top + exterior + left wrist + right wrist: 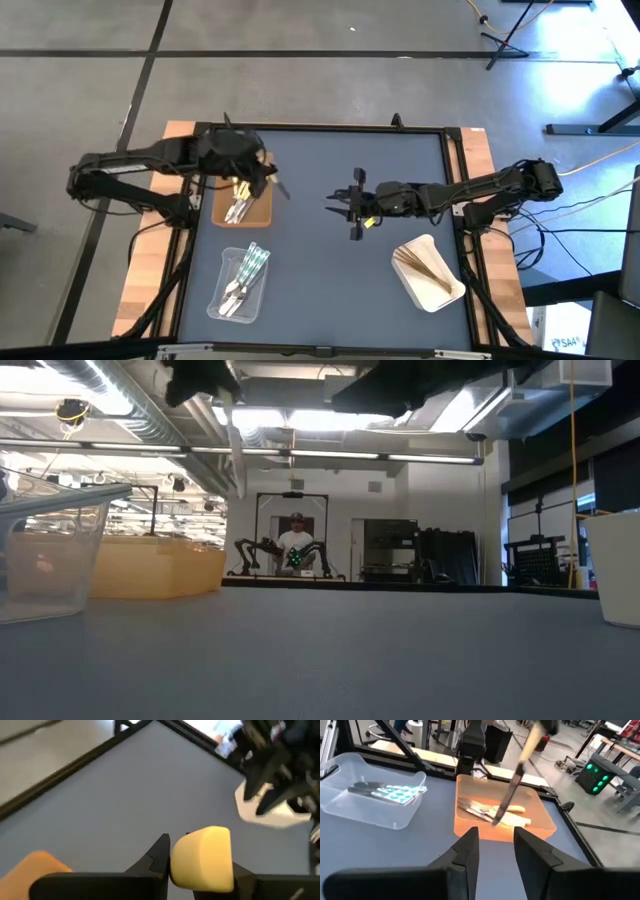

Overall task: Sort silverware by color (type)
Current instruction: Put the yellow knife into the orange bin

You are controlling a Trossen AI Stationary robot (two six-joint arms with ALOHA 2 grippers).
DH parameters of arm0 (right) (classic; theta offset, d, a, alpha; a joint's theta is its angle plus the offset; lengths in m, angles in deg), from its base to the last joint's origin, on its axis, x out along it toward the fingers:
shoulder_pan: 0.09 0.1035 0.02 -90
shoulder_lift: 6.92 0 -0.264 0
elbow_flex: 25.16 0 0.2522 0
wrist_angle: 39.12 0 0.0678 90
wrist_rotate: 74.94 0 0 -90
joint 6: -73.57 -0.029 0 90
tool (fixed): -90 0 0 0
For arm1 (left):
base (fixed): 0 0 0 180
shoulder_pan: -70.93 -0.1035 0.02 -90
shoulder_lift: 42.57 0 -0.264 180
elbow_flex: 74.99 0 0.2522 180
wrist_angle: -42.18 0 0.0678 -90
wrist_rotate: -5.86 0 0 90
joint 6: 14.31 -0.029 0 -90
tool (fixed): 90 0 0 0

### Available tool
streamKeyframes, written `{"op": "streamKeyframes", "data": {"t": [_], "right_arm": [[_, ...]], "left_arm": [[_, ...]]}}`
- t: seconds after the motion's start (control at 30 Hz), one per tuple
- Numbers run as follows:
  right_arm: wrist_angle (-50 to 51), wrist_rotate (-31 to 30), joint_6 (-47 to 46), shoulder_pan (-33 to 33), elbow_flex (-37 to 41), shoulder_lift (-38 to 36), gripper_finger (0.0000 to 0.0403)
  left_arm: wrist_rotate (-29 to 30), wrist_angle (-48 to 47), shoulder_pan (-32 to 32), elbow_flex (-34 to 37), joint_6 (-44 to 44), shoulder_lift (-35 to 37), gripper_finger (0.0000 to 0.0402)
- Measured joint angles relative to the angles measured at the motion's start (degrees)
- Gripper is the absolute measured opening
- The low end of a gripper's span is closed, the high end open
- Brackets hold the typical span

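Left gripper (268, 178) clamps a pale yellow utensil (202, 857) by its handle, held high at the right edge of the brown tray (262, 212) where its yellow mates lie: judged still being carried. Right gripper (340, 203) idles well off at mid-table, fingers spread, empty.

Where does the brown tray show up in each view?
High view: brown tray, left of centre, under the left gripper.
Low view: at the left, amber wall behind the clear tray.
Left wrist view: orange corner at lower left, probably this tray.
Right wrist view: centre, yellow utensils inside.
Shared landmark: the clear tray beside it.
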Motion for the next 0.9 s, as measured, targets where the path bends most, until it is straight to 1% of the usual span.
{"op": "streamKeyframes", "data": {"t": [0.2, 0.3, 0.53, 0.7, 0.9], "right_arm": [[0.46, 0.02, -0.02, 0.0, 0.0, 0.03, 0.0111], [0.32, 0.02, -0.02, 0.0, 0.0, 0.04, 0.0111], [0.21, 0.02, -0.04, 0.0, 0.0, 0.04, 0.0111], [0.21, 0.02, -0.04, 0.0, 0.0, 0.04, 0.0111], [0.23, 0.02, -0.04, 0.0, 0.0, 0.04, 0.0111]], "left_arm": [[-4.63, -11.62, -7.58, -0.06, 5.22, 4.62, 0.0041], [-7.42, -18.25, -11.68, 0.0, 5.81, 5.72, 0.0041], [-13.34, -29.33, -20.09, 0.0, 5.64, 5.15, 0.0041], [-14.45, -32.61, -23.95, 0.0, 3.51, 2.91, 0.0041], [-14.44, -32.69, -26.92, 0.0, 0.07, -1.89, 0.0041]]}}
